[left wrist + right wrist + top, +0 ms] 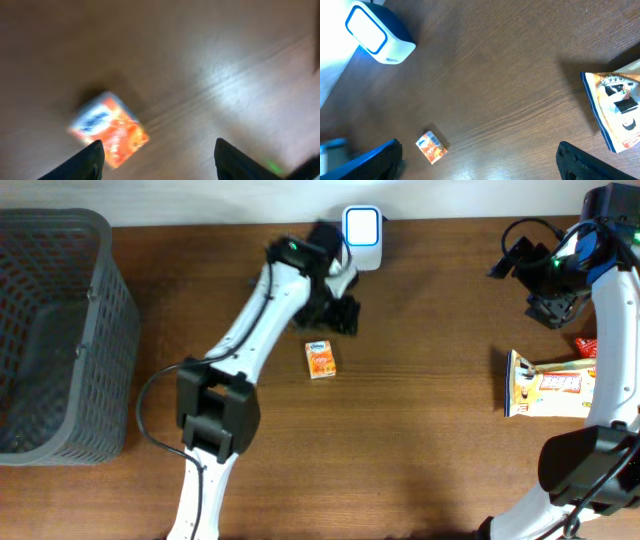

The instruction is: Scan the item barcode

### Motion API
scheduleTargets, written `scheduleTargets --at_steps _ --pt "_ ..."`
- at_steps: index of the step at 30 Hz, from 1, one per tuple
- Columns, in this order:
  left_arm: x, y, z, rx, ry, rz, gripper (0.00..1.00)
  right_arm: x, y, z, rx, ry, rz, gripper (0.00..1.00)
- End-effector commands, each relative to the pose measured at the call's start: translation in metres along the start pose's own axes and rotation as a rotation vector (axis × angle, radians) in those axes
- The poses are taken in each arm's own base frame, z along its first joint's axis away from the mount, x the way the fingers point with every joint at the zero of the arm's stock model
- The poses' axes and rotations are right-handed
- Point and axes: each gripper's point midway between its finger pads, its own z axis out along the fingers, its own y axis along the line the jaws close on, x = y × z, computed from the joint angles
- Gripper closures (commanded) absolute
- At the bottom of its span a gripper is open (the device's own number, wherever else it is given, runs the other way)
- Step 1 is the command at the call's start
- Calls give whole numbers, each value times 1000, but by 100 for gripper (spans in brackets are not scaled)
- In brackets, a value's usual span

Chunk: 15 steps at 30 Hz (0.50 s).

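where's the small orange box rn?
Overhead view: the small orange box lies loose on the table near its middle, just below the open left claw in the picture, with the white scanner beyond at the far edge.

The orange box (109, 131) is blurred; the snack bag (612, 117) runs off the edge.

My left arm (250, 330) stretches diagonally from its base toward the far side, its wrist bent so the left hand (340, 310) points down close over the table. Its fingers (92, 160) stand apart with nothing between them. My right arm (610, 350) curves up the right side, and the right hand (550, 305) hangs high, jaws spread wide and empty.
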Motion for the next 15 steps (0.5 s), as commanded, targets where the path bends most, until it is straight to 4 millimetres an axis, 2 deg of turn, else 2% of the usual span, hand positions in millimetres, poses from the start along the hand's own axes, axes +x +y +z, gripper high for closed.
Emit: scheduleTargets --at_steps 1,3,5,7,10,11,15 --pt "-7 44 -50 -188 -73 -76 32 1 5 -4 -13 -3 -10 2" --pt "6 61 -49 -238 -28 -146 37 1 5 -3 -13 -3 -11 2" --pt "24 67 -39 -239 46 -203 50 1 5 -4 -13 -3 -10 2" --pt "38 65 -23 -213 112 -217 70 1 5 -4 -13 -3 -10 2" --pt "53 50 1 -122 179 -228 95 1 5 -4 -13 -3 -10 2" --pt "57 44 10 -87 197 -229 100 1 5 -4 -13 -3 -10 2" --pt "70 40 41 -61 236 -224 100 1 5 -4 -13 -3 -10 2"
